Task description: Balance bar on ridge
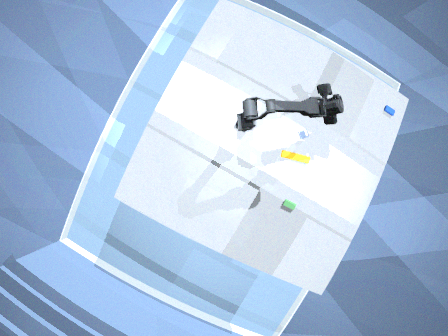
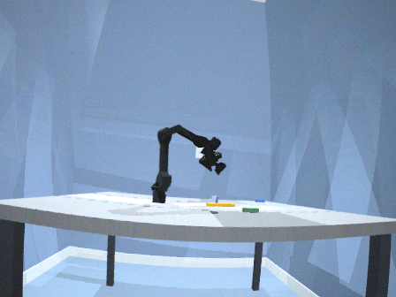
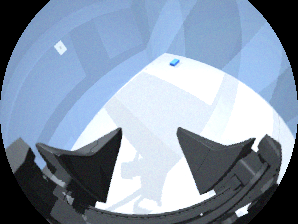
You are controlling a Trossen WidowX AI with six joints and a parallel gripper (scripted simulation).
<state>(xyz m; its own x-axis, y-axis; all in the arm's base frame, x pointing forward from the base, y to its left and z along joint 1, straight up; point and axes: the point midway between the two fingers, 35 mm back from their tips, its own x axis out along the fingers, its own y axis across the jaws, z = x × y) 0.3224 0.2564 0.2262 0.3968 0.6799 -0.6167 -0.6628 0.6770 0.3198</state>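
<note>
We saw 1 table (image 1: pixel 180 200) (image 2: pixel 199 227); the yellow bar (image 1: pixel 295 157) (image 2: pixel 220 204) lay on it, beside the small pale ridge (image 1: pixel 303 134) (image 2: pixel 214 199). An off-centre grasp could have tipped the bar later. The claw (image 1: pixel 327 104) (image 2: pixel 212 170) (image 3: pixel 149 131) hung wide, 2 fingers apart, holding and touching nothing.

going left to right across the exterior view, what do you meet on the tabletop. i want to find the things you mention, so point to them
robot arm's base (image 2: pixel 159 196), small pale block (image 1: pixel 303 134) (image 2: pixel 214 199), green block (image 1: pixel 289 205) (image 2: pixel 250 209); the yellow bar (image 1: pixel 295 157) (image 2: pixel 220 204) overlaps the pale block's span and the blue block (image 1: pixel 389 110) (image 2: pixel 260 201) (image 3: pixel 174 62) the green one's, so both are left out
</note>
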